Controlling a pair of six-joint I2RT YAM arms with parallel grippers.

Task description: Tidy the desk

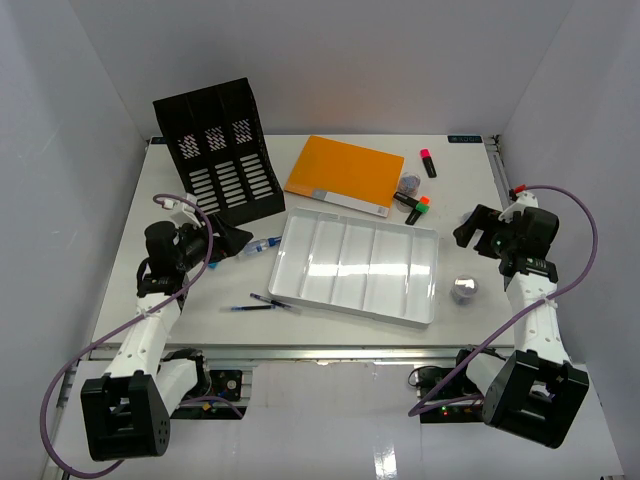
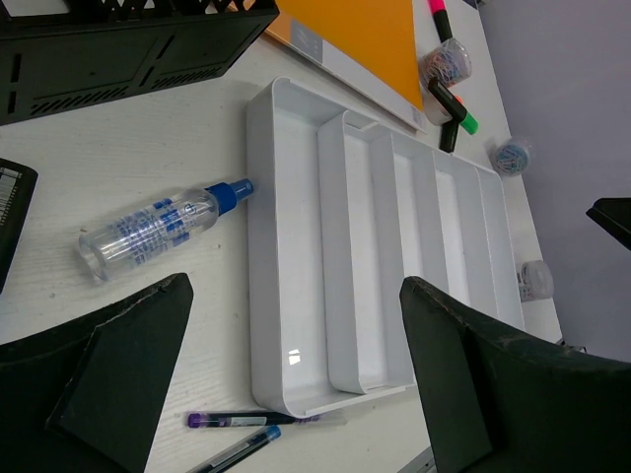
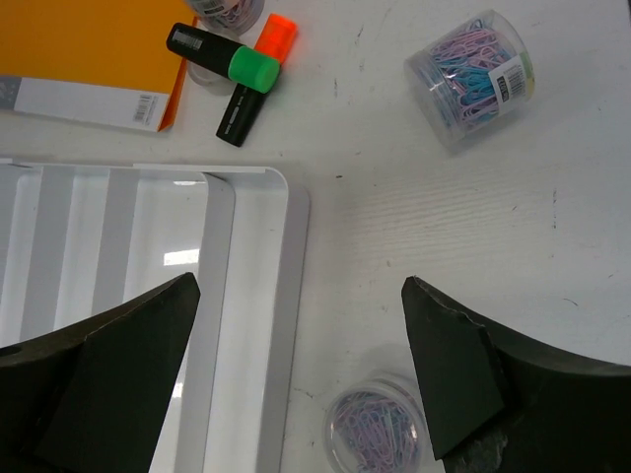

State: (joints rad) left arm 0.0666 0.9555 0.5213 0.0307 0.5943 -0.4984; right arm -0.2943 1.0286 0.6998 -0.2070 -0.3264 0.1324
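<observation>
The desk (image 1: 460, 170) is a wide white tabletop. A white compartmented tray (image 1: 360, 265) lies at its middle with nothing in it. My left gripper (image 1: 235, 240) hovers open to the left of the tray. A clear spray bottle (image 2: 158, 229) with a blue cap lies left of the tray. Two pens (image 2: 242, 419) lie near the tray's front corner. My right gripper (image 1: 470, 228) is open to the right of the tray, with a paperclip jar (image 3: 380, 429) below its fingers. Neither gripper holds anything.
A black file rack (image 1: 215, 150) stands at the back left, beside an orange folder (image 1: 345, 172). Green and orange highlighters (image 3: 222, 54) lie right of the folder, and a pink one (image 1: 428, 162) lies farther back. More paperclip jars (image 3: 473, 79) sit nearby.
</observation>
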